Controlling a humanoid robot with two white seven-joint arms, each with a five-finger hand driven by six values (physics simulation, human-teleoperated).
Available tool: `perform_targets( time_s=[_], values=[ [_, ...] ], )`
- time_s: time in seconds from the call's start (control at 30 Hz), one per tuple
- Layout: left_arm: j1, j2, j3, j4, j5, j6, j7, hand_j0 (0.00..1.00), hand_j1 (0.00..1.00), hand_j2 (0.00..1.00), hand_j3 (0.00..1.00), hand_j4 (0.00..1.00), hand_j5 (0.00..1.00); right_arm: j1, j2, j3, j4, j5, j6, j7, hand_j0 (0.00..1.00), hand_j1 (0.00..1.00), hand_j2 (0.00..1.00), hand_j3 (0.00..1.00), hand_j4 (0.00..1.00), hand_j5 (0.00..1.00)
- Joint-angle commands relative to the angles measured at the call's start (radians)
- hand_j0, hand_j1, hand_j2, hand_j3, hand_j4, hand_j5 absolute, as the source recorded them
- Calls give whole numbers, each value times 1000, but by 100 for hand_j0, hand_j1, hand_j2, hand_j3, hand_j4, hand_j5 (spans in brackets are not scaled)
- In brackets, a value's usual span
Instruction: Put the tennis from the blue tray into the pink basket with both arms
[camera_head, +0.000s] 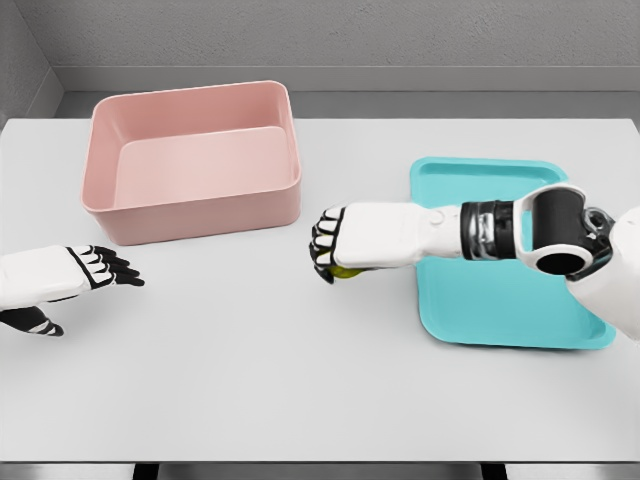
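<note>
Head view — my right hand (333, 252): it hangs over the bare white table (300, 380), between the blue tray (480, 300) on the right and the pink basket (195, 160) at the far left. My fingers are curled down around the tennis ball (347, 270).
Head view — tennis ball: only a sliver of yellow-green shows under my palm and knuckles. It is off the tray and not yet in the basket. I cannot tell whether it is lifted clear of the table or brushing it.
Head view — my left hand (85, 272): low at the near left edge, fingers stretched out flat and holding nothing, well apart from the ball.
Head view — pink basket: upright, open top, nothing visible inside; its near right corner lies closest to my right hand.
Head view — blue tray: I see no other ball on the part my forearm leaves uncovered.
Risk, grip: I judge the hold to be a top-down cage rather than a firm pinch. A round ball could squeeze out sideways if my fingers loosen or the arm jerks.
Risk, handover: the task wants both arms, so a pass to the left hand seems due. If I let go before that hand has closed, the ball drops and rolls across the flat table, perhaps off the near edge.
Risk, basket wall: carrying too low, my knuckles could strike the rim and shove the basket.
</note>
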Motion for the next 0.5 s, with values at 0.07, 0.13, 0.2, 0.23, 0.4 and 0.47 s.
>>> perform_targets(
  time_s=[0.07,0.13,0.2,0.23,0.4,0.47],
  values=[
    [0,3,0,0,6,1,0,100,100,100,100,100,100,-11,94,83,2,47,6,1,24,24,24,24,24,24],
    [0,3,0,2,4,1,0,100,100,100,100,100,100,-26,143,101,48,57,6,1,24,24,24,24,24,24],
    [0,3,0,2,4,1,0,100,100,100,100,100,100,-38,183,114,121,70,6,1,24,24,24,24,24,24],
    [0,3,0,2,6,1,0,100,100,100,100,100,100,-38,207,124,133,80,6,1,24,24,24,24,24,24],
    [2,5,0,2,6,1,0,100,100,100,100,100,100,-75,299,181,167,92,6,1,24,24,24,24,24,24],
    [2,5,0,2,6,1,0,100,100,100,100,100,100,-87,311,203,167,92,6,1,24,24,24,24,24,24]
  ],
)
